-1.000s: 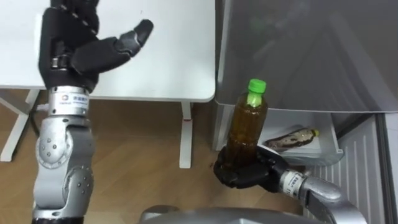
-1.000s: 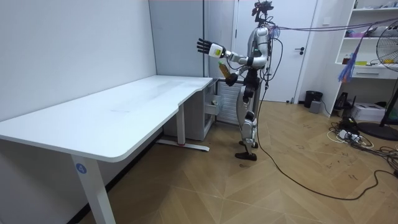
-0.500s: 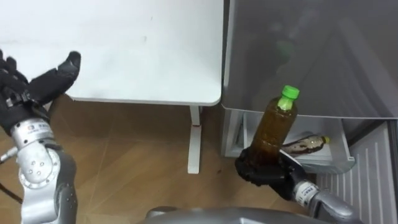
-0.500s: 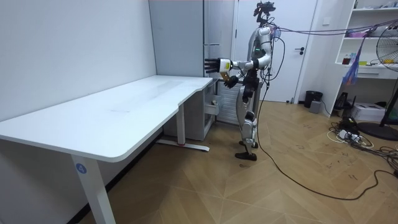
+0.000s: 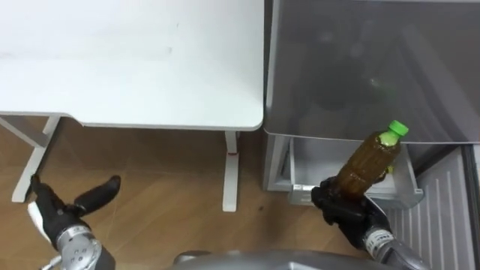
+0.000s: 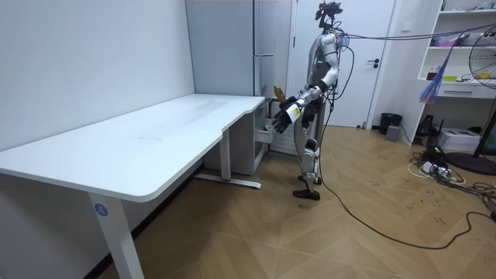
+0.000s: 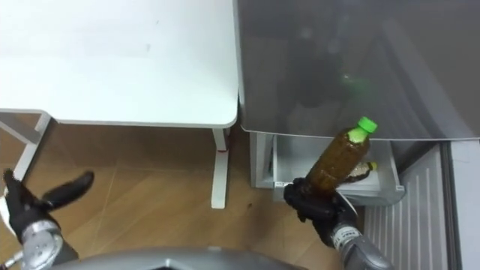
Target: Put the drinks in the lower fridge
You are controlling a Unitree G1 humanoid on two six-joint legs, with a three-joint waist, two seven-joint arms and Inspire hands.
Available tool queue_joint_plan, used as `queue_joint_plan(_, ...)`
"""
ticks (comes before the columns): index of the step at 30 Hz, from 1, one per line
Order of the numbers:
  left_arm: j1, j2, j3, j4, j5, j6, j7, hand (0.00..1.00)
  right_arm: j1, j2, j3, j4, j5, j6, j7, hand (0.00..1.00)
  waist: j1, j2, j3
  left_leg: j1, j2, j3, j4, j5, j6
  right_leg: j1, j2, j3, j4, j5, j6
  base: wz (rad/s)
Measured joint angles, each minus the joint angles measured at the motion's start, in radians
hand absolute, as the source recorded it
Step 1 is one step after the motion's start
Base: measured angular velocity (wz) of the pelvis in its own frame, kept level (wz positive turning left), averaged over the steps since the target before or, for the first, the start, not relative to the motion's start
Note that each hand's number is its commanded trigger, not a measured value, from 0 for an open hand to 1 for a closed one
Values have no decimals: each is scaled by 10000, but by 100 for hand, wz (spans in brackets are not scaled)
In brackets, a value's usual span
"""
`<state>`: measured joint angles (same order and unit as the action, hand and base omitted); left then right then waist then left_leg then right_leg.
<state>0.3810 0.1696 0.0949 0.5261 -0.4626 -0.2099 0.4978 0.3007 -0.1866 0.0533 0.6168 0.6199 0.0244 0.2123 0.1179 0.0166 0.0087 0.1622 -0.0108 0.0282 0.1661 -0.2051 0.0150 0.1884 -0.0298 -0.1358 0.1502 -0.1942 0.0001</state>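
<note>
My right hand (image 5: 346, 211) is shut on a bottle of brown tea (image 5: 367, 160) with a green cap (image 5: 395, 130). I hold it by its lower part, tilted with the cap to the right, in front of the fridge's open white lower drawer (image 5: 301, 187). A second bottle (image 7: 363, 169) lies in that drawer, mostly hidden behind the held one. The grey fridge (image 5: 367, 67) stands just beyond. My left hand (image 5: 69, 214) hangs at about hip height over the floor at the lower left, open and holding nothing. In the room view I stand facing the fridge (image 6: 271, 46) at the desk's far end.
A white desk (image 5: 135, 60) fills the upper left, its edge close to the fridge's side, with a white leg (image 5: 231, 169) next to the drawer. The fridge's open door, ribbed inside (image 5: 442, 210), stands at the right. Wooden floor (image 5: 157, 202) lies below.
My left hand has dropped from raised above the desk to about hip height. The right hand has carried the bottle rightwards to the drawer and tilted it.
</note>
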Motion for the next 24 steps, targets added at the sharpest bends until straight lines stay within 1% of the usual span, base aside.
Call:
queue_joint_plan(1, 31, 2, -20, 186, -63, 5, -4, 0, -3, -3, 6, -2, 198, 0, -57, 100, -1, 11, -6, 9, 0, 16, -7, -1, 1, -4, 1, 20, 1, -2, 3, -7)
queue_joint_plan(2, 56, 2, -59, 663, -61, 27, -31, 0, -18, -2, 8, -1, 520, 0, -178, 100, -14, 16, -9, 25, -3, 27, -28, -3, 5, -6, 1, 49, -3, -2, 4, -4)
queue_joint_plan(4, 143, -7, -240, 1533, -30, 248, -225, 0, -20, -5, 9, 2, 844, 0, -374, 100, -60, 45, -51, 3, -20, -12, -27, -11, 17, -3, -10, 26, -17, -7, 13, 2)
queue_joint_plan(5, 190, -9, -260, 1660, -23, 314, -310, 0, -20, -5, 17, 1, 880, 0, -410, 100, -63, 41, -61, -3, -21, -10, -26, -11, 17, -5, -10, 16, -18, -8, 14, 6)
queue_joint_plan(7, 261, -8, -306, 2287, 12, 513, -653, 0, -39, -8, 15, 0, 1204, 0, -559, 100, -88, 12, -60, -24, -17, -18, -16, -11, 17, 7, -14, -42, -34, -8, 14, 6)
queue_joint_plan(10, 372, -8, -310, 3025, 45, 649, -1068, 0, -104, -10, 13, -10, 1697, -1, -581, 100, -131, 30, -75, -15, -17, -2, -44, -11, 17, 35, -12, -36, -80, -8, 14, 1)
queue_joint_plan(11, 491, -8, -329, 3232, 42, 789, -1252, 0, -110, -10, 12, -10, 1896, -2, -581, 100, -150, 17, -72, -3, -15, 21, -57, -11, 16, 36, -9, -22, -85, -8, 14, 0)
queue_joint_plan(13, 588, -20, -411, 3545, 50, 936, -1484, 0, -126, -8, 12, -9, 2057, -2, -581, 100, -252, 27, -59, -13, -17, 23, -67, -12, 16, 36, -8, -24, -89, -8, 14, 0)
queue_joint_plan(14, 640, -36, -427, 3818, 144, 1036, -1663, 0, -131, -11, 13, -8, 2059, -2, -582, 100, -287, 31, -40, -22, -16, 36, -65, -15, 18, 21, -5, -4, -90, -8, 15, -5)
queue_joint_plan(16, 640, -46, -476, 4226, 675, 1245, -1896, 0, -158, -10, 15, -3, 2129, -1, -589, 100, -281, 90, -32, -51, 10, 127, -29, -61, 9, -32, 13, 64, -81, -10, 15, -10)
queue_joint_plan(17, 634, -60, -549, 4461, 1147, 1366, -2067, 0, -190, -6, 22, -3, 2347, -1, -589, 100, -289, 124, -53, -137, 15, 148, 32, -85, 10, -131, 17, 101, -47, -15, 20, -9)
queue_joint_plan(18, 633, -82, -605, 4554, 1551, 1491, -2255, 0, -230, 3, 26, 1, 2771, -1, -600, 100, -301, 138, -45, -187, 15, 167, 32, -84, 11, -208, 11, 111, 7, -19, 25, -6)
queue_joint_plan(19, 622, -93, -616, 4572, 1896, 1673, -2506, 0, -288, 5, 39, 38, 3200, -1, -611, 100, -309, 133, -47, -241, 10, 170, 44, -83, 13, -250, 5, 108, 14, -19, 25, 0)
queue_joint_plan(22, 564, -125, -636, 4581, 2592, 1946, -2939, 0, -442, 4, 45, 153, 4125, -2, -688, 100, -323, 104, -43, -315, -3, 148, 71, -81, 16, -292, -15, 48, 14, -17, 28, 4)
queue_joint_plan(24, 521, -211, -634, 4581, 3078, 2185, -3279, 0, -705, -6, 36, 434, 4701, -3, -824, 100, -329, 107, -40, -324, -4, 153, 76, -81, 16, -305, -18, 47, 10, -18, 30, 0)
